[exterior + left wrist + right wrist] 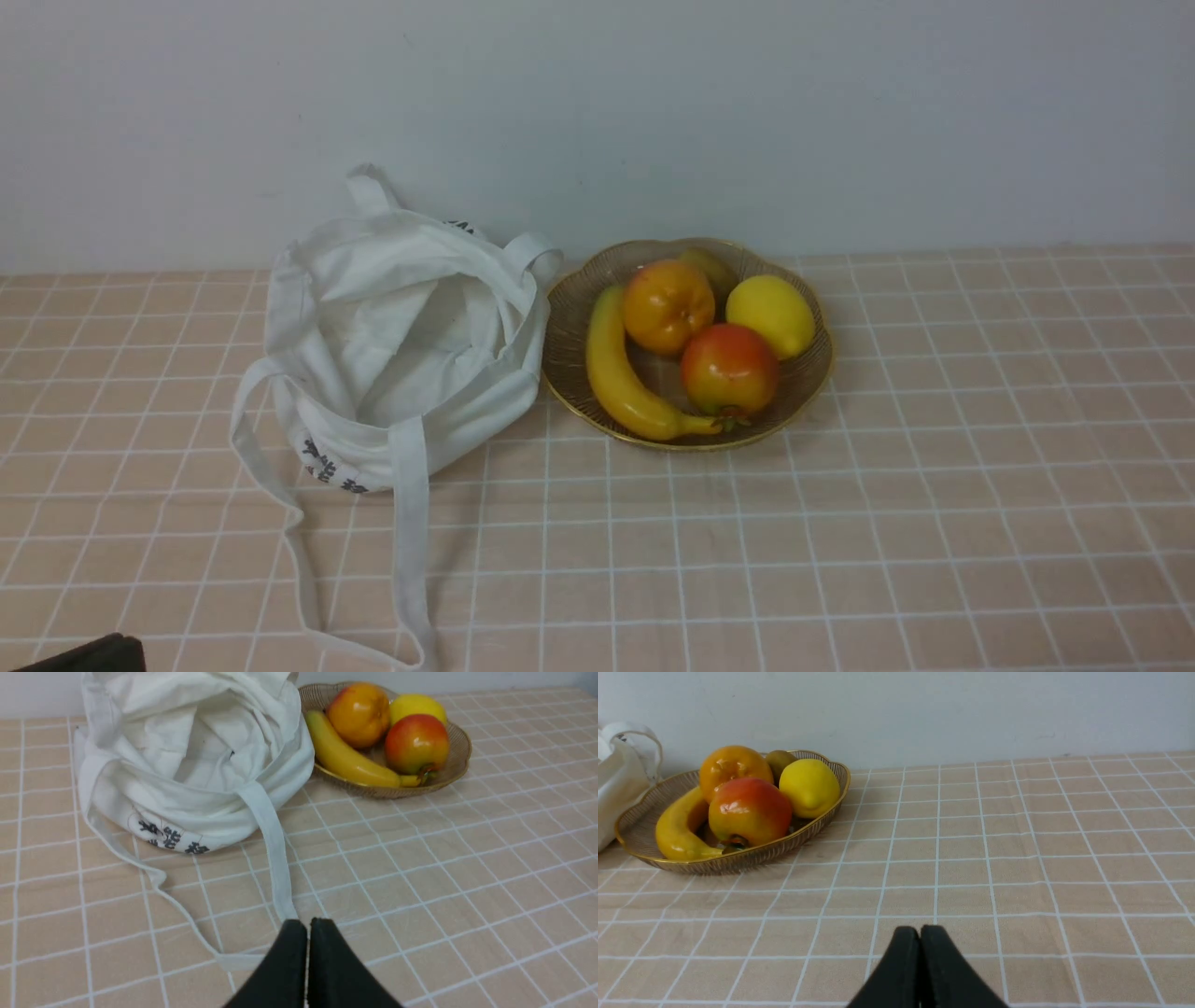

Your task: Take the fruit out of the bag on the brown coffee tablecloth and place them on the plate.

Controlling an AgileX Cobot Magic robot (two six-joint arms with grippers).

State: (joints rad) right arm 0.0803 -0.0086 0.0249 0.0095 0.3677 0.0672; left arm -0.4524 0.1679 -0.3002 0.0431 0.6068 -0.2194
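Since my left gripper (pixel 307 925) is pressed shut with nothing in it, and my right gripper (pixel 920 931) is shut and holds nothing too, what matters now is where the orange fruit (pixel 667 305) is. It is not in the bag (pixel 401 345). It sits in the plate (pixel 565 347), at about 11 o'clock from the plate's middle in the front view. It touches the banana (pixel 616 373) on one side. The lemon (pixel 770 315) and the red-and-yellow fruit (pixel 729 370) are close by it in the plate.

The orange fruit is round, so it has no long way to line up with. The plate is at 3 o'clock from the bag, just beside it, and both rest on the tablecloth (pixel 840 541).

A dark bit of my left arm (pixel 84 653) shows at the near left corner of the front view. From there the bag is between 1 and 2 o'clock, and the plate is at about 2 o'clock, farther off. My right arm does not show in that view. Its own camera shows the plate off to one side and only a sliver of the bag. So I think my left arm is the one nearer the bag.

The bag's mouth gapes up and toward me. I see only white cloth inside, though a fold could hide something. I think the job looks about done.
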